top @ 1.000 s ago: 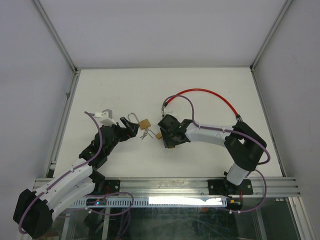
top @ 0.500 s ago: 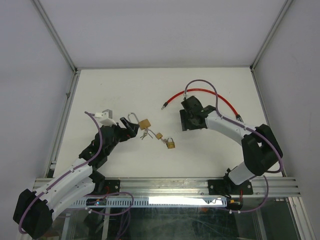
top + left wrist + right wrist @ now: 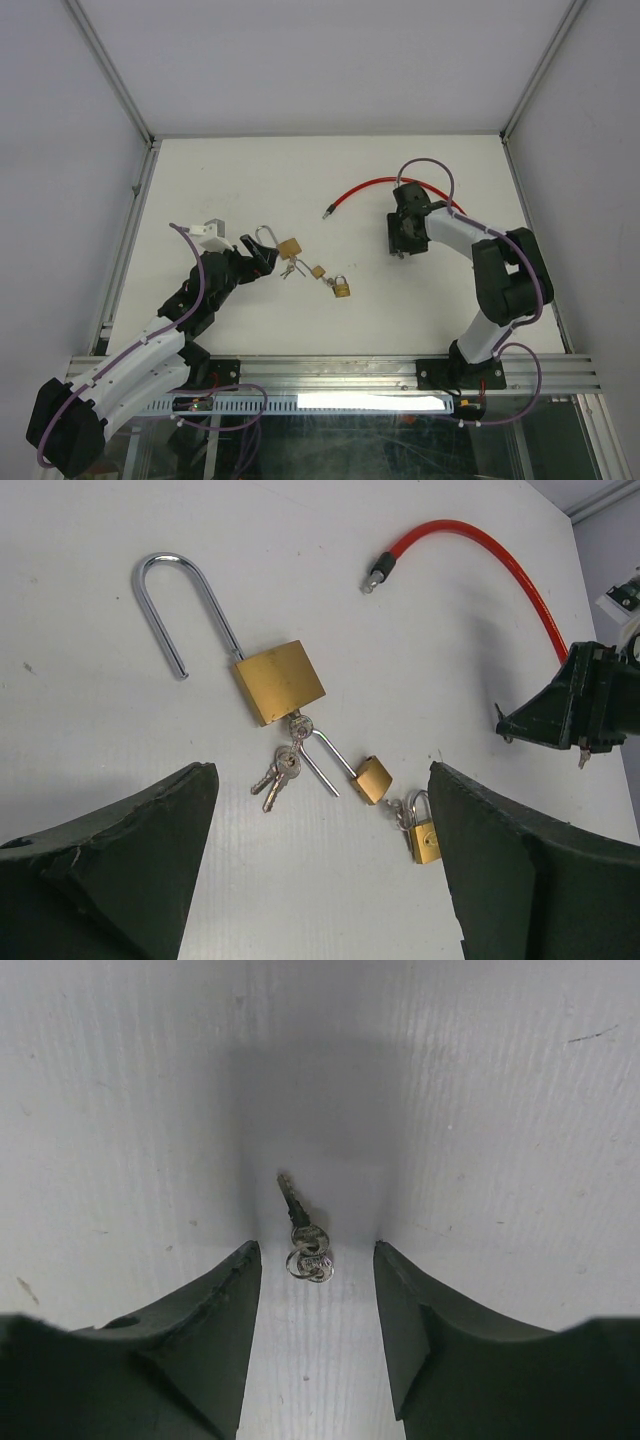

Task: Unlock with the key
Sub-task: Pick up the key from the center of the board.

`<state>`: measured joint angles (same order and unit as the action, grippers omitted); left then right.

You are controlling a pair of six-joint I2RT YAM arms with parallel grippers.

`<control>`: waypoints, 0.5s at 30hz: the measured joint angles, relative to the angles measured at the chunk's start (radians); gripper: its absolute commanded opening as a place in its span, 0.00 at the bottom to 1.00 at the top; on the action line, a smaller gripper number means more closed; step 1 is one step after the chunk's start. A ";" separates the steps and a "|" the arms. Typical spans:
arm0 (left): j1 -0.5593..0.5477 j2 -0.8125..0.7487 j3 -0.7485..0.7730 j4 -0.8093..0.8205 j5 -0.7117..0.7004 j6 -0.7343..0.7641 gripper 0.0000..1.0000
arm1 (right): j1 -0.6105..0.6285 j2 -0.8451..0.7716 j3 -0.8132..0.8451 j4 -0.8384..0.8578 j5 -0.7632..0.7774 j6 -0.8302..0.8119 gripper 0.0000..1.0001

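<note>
Within right tool [image 3: 317, 1249] gap | key [image 3: 293, 1207] lies lengthwise | blade points away

White table [image 3: 220, 180] boxed by pale walls [image 3: 320, 60] and aluminium posts [image 3: 110, 68]

The right gripper [image 3: 403, 246] has left the cluster of padlocks [image 3: 300, 256] at the middle of the table [image 3: 200, 180]. It has swung off to the right and farther back in two stages, and now sits just beside the red cable [image 3: 375, 183]. Its arm has folded in, with the elbow moved out to the right and farther back. The spot it covered a second ago is open to view, showing a small brass padlock [image 3: 341, 288] at the near-right end of the cluster. A bunch of small keys [image 3: 305, 1245] now lies on the table between the parted fingers, touching neither.
</note>
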<state>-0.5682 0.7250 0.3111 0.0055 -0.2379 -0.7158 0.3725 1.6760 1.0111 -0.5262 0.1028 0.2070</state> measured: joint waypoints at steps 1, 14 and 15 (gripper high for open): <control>0.000 0.000 0.000 0.000 0.000 0.000 0.88 | -0.006 0.006 0.000 0.003 -0.010 -0.005 0.48; 0.000 0.000 -0.008 0.004 0.015 0.000 0.88 | -0.035 0.036 0.018 0.043 -0.056 -0.043 0.11; 0.000 0.000 -0.010 0.004 0.023 0.000 0.88 | -0.035 0.036 0.018 0.044 -0.060 -0.044 0.06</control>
<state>-0.5682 0.7250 0.3008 0.0093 -0.2153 -0.7158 0.3378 1.7123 1.0286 -0.4824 0.0425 0.1627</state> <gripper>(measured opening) 0.876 0.183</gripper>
